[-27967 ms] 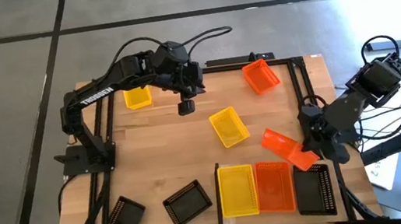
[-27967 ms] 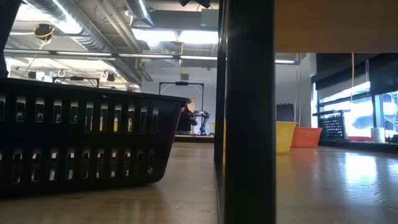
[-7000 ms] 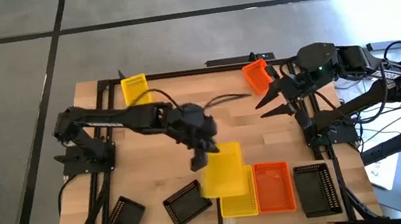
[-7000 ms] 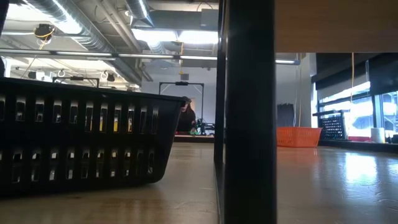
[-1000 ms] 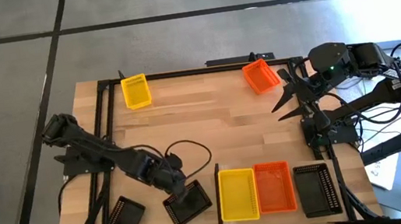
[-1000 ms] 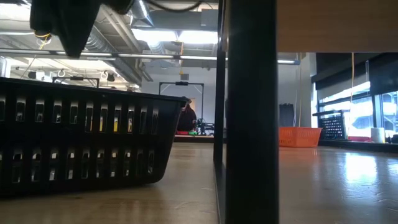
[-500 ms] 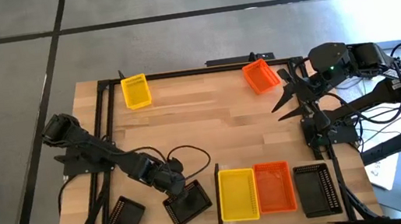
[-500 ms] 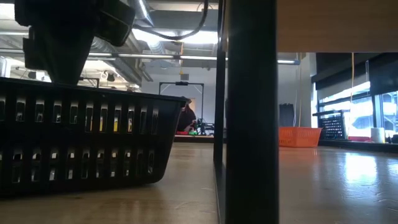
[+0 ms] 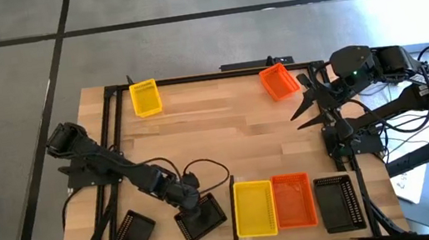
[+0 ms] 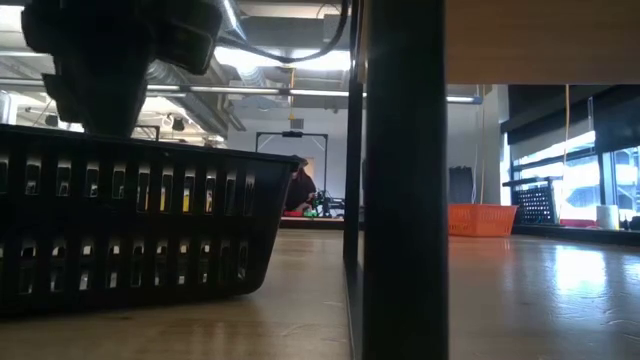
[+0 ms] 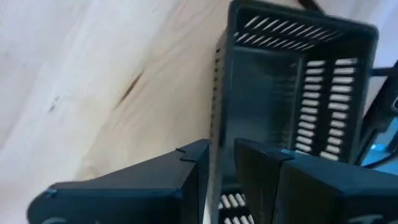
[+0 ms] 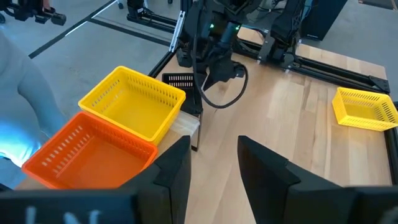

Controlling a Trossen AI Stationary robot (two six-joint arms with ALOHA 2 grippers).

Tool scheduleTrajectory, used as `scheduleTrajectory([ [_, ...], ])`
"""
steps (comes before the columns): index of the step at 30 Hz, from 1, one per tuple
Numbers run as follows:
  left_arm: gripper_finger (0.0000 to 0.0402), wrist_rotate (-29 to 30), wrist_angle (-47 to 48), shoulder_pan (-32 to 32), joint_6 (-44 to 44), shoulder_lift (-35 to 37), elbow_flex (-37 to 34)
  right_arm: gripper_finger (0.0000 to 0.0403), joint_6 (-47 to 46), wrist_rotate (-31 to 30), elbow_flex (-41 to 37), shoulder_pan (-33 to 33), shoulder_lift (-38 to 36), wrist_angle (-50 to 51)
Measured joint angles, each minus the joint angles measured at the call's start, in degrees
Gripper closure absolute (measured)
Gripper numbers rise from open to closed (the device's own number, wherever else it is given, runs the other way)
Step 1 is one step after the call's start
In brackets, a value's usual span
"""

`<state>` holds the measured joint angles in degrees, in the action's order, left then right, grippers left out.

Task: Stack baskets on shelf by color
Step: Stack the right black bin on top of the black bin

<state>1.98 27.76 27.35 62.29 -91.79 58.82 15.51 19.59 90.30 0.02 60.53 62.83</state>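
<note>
Black basket (image 9: 201, 220) wall between left claw (image 9: 193, 204) fingers, not clamped, right claw (image 9: 304, 110) open above table's right edge

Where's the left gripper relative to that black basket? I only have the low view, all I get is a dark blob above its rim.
Observer: The high view puts the left gripper over the far wall of the black basket, the one just left of the shelf.
Operator: Fingers around the wall, or only above it?
Observer: In the left wrist view the two fingers straddle the basket wall, one on each side, with a gap between them.
Operator: Right arm doing anything?
Observer: No. The right gripper hangs open at the table's right edge, below the loose orange basket.
Operator: Any other loose baskets?
Observer: A yellow basket sits at the far left corner.
</note>
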Motion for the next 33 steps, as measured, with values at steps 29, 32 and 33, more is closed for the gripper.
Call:
scheduleTrajectory([
  [29,0.0335,-0.59,-3.64,-0.08,-5.45,-4.82,0.08,0.0271,0.00,-0.48,0.00,0.02,0.17,-0.42],
  [32,0.0335,-0.71,-3.51,-0.06,-5.47,-4.25,0.08,0.0271,0.00,-0.49,0.00,-0.01,0.17,-0.42],
  [33,0.0335,-0.81,-3.53,-0.05,-5.48,-4.24,0.23,0.0271,0.00,-0.50,0.00,-0.01,0.17,-0.42],
])
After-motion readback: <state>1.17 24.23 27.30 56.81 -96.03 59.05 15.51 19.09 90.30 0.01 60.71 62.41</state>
